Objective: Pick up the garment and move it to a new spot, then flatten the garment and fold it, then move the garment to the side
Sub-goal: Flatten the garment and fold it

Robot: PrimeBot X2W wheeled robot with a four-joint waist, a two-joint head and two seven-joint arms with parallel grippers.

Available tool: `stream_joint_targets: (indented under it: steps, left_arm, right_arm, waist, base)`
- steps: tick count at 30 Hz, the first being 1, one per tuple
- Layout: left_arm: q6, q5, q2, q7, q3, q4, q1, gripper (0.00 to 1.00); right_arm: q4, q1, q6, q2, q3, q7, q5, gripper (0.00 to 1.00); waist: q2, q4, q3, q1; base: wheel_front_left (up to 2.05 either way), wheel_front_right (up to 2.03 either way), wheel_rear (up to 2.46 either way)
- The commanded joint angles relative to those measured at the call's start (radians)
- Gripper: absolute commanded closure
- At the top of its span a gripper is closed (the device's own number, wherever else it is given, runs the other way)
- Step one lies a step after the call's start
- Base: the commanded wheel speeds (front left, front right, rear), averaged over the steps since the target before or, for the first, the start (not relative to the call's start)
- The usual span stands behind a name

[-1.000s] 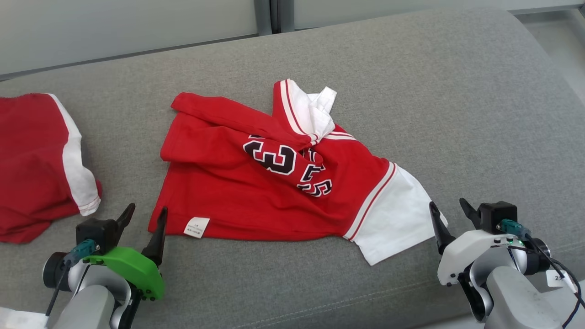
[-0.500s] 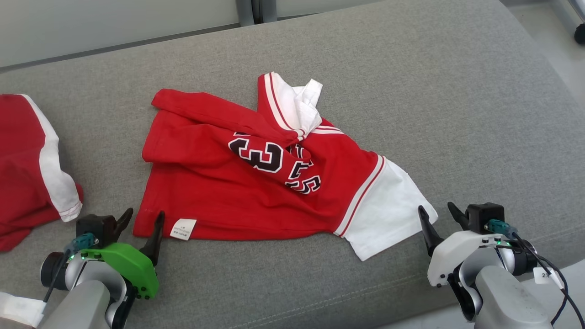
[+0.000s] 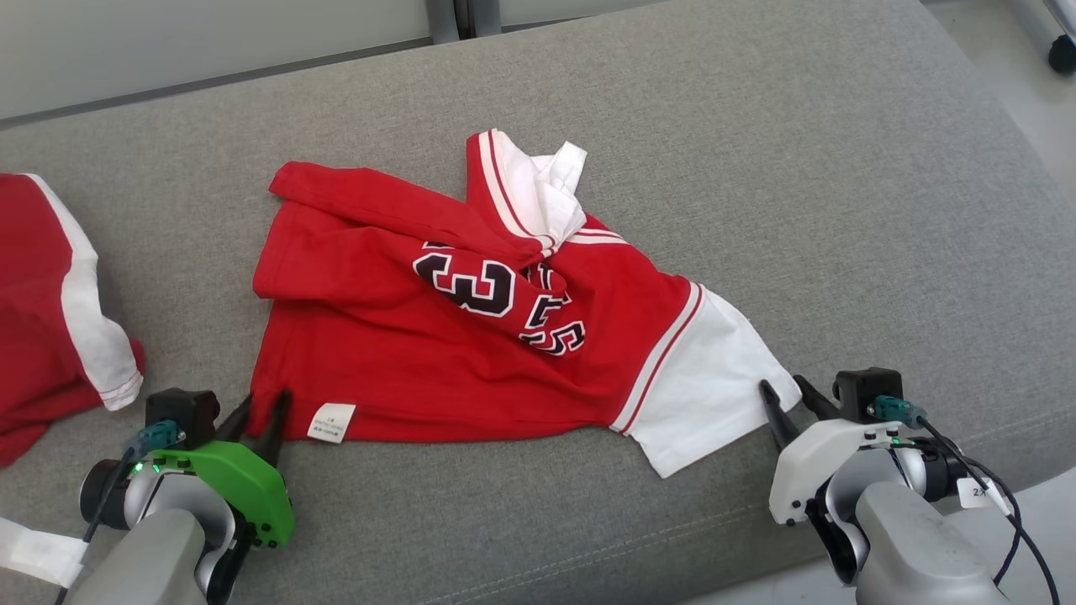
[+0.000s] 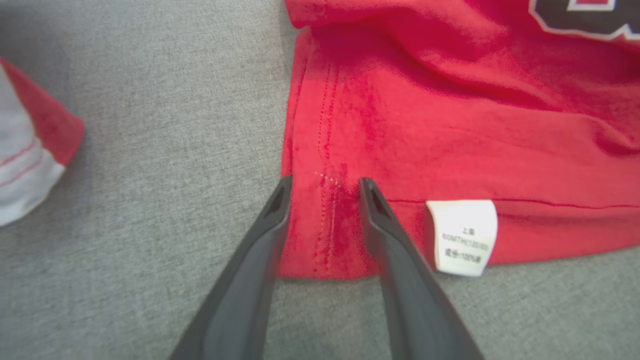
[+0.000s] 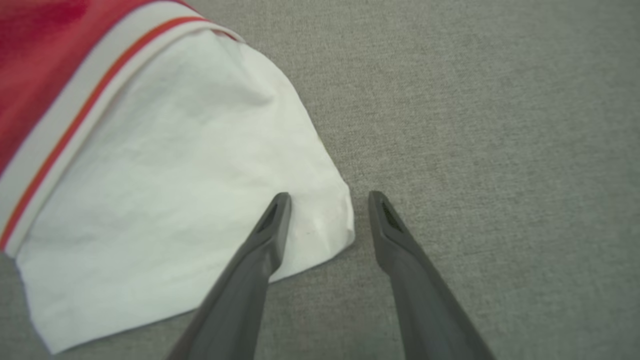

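Grey, coarse-woven cloth covers the wide cushion [image 3: 756, 168], and the garment [image 3: 403, 370] lies rumpled on it, around the middle and reaching toward the front edge.

The left gripper [image 4: 322, 182] is at the garment's near left corner. Its two dark, tapering fingers [image 4: 250, 260] are parted by a narrow gap and straddle the stitched hem. Red cloth shows between them, and I cannot tell whether the tips press into it. Just beside the right-hand finger a small white care label [image 4: 462, 237] hangs over the hem, printed with tiny characters.

The right gripper [image 5: 327, 197] is also parted, by about the same modest gap. One finger lies over the rounded corner of the white sleeve [image 5: 175, 175] and the other over bare cushion. Nothing is pinched between them.

The garment is a soft red knit jersey with a row of fine stitching along its hem. Its upper body is folded over on itself, so the dark, white-edged numerals [image 3: 496, 294] buckle across a crease. White bands with thin red stripes edge the neck and the shoulder seam, and the sleeve beyond is plain white, smooth and faintly wrinkled.

Well apart at the left edge of the cushion lies a second red piece [image 3: 42, 294] with a white side panel.
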Motion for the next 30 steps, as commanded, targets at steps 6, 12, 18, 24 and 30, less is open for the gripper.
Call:
stream_joint_targets:
  steps: [6,12,18,24,30]
  left_arm:
    - [-0.002,-0.020,0.015,-0.004,-0.016,-0.024,-0.023,1.00]
    - [-0.002,0.010,0.026,-0.004,0.023,-0.081,0.014,1.00]
    - [-0.002,0.054,0.045,-0.004,0.047,-0.159,0.049,1.00]
    - [-0.002,0.088,0.080,-0.004,0.028,-0.252,0.032,1.00]
    - [-0.002,0.107,0.147,0.055,-0.026,-0.333,-0.091,1.00]
  right_arm:
    - [0.028,-0.023,0.000,0.002,0.006,-0.018,0.005,1.00]
    - [0.005,-0.006,0.000,0.002,0.012,-0.039,0.028,1.00]
    - [-0.075,0.022,0.000,0.000,0.039,-0.047,0.097,1.00]
    - [-0.222,0.042,0.000,-0.021,0.092,-0.037,0.274,1.00]
    - [-0.331,-0.056,0.000,-0.074,0.170,0.010,0.395,1.00]
  waist:
    - [0.0000,0.005,-0.010,0.0000]
    - [0.0000,0.018,-0.048,0.0000]
    - [0.0000,0.032,-0.098,0.0000]
    - [0.0000,0.051,-0.132,0.0000]
    - [0.0000,0.056,-0.098,0.0000]
  base:
    - [0.00,0.00,0.00]
    - [0.00,0.00,0.00]
    - [0.00,0.00,0.00]
    - [0.00,0.00,0.00]
    - [0.00,0.00,0.00]
